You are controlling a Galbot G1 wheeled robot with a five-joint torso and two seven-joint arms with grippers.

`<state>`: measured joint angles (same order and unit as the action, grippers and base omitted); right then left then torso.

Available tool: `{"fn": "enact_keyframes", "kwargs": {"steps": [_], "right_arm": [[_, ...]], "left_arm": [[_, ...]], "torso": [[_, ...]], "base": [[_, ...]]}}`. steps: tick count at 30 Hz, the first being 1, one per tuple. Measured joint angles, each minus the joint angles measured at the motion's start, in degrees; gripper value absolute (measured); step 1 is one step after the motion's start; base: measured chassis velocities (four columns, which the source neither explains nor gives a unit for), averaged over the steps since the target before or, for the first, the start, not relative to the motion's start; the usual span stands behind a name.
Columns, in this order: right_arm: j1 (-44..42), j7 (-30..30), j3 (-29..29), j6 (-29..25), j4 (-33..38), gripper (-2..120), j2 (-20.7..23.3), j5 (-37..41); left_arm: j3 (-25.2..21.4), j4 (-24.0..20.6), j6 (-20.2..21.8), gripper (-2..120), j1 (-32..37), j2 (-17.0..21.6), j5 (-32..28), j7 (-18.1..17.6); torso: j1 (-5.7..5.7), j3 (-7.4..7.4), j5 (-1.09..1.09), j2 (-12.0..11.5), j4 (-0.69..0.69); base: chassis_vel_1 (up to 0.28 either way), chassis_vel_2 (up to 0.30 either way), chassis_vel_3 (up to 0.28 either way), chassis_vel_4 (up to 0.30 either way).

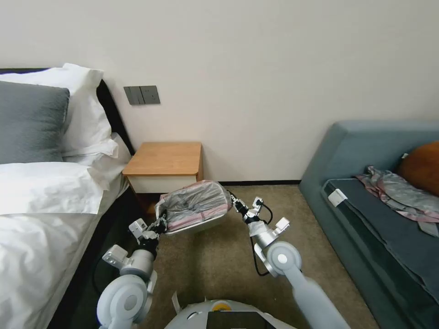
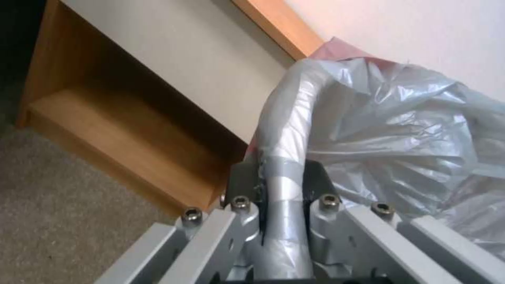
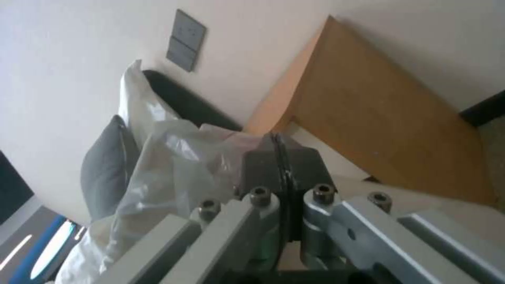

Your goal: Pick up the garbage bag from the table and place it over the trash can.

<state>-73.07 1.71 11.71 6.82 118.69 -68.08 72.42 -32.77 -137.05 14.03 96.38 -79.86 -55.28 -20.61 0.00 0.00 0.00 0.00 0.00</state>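
Note:
The crinkly grey garbage bag (image 1: pixel 196 201) with its pink band is spread over the cream trash can (image 1: pixel 201 227), which is held above the carpet just in front of the wooden table (image 1: pixel 164 157). My left gripper (image 1: pixel 160 224) is at the bin's left corner. In the left wrist view it (image 2: pixel 281 181) is shut on the garbage bag (image 2: pixel 400 130) where the plastic wraps the bin's rim. My right gripper (image 1: pixel 234 200) holds the bag's right corner. In the right wrist view its jaws (image 3: pixel 279 157) are pressed together at the edge of the bag (image 3: pixel 168 165).
A bed (image 1: pixel 36 219) with white pillows runs along the left, close to my left arm. A blue-grey sofa (image 1: pixel 379 214) with a crumpled plastic bag fills the right. Open carpet (image 1: pixel 215 260) lies between them. The table's lower shelf (image 2: pixel 105 118) sits behind the bin.

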Motion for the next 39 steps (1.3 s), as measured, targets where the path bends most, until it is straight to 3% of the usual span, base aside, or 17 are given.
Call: {"fn": "enact_keyframes", "kwargs": {"steps": [10,16,20,39], "right_arm": [[-1.9,-2.2,-2.0,-0.1,4.4,0,1.1,-4.0],[-2.0,-1.6,-3.0,-1.7,2.7,0,0.6,-9.9],[-1.5,1.2,-4.1,-5.0,0.0,0,0.4,-18.3],[2.3,4.3,-5.0,-9.5,-8.4,0,-2.0,-26.6]], "left_arm": [[-0.5,0.6,-0.5,5,-0.7,0.2,0.1,-0.3],[-0.8,0.5,-0.5,5,-0.9,0.3,-0.5,-0.5],[-1.1,0.3,-0.3,5,-1.1,0.5,-1.9,-0.7],[-1.3,-1.7,0.8,5,-0.4,0.6,-5.2,-1.1]], "torso": [[0.0,0.0,0.0,0.0,0.0],[0.0,0.0,0.0,0.0,0.0],[0.0,0.0,0.0,0.0,0.0],[0.0,0.0,0.0,0.0,0.0]], "base": [[0.0,0.0,0.0,0.0],[0.0,0.0,0.0,0.0],[0.0,0.0,0.0,0.0],[0.0,0.0,0.0,0.0]]}}
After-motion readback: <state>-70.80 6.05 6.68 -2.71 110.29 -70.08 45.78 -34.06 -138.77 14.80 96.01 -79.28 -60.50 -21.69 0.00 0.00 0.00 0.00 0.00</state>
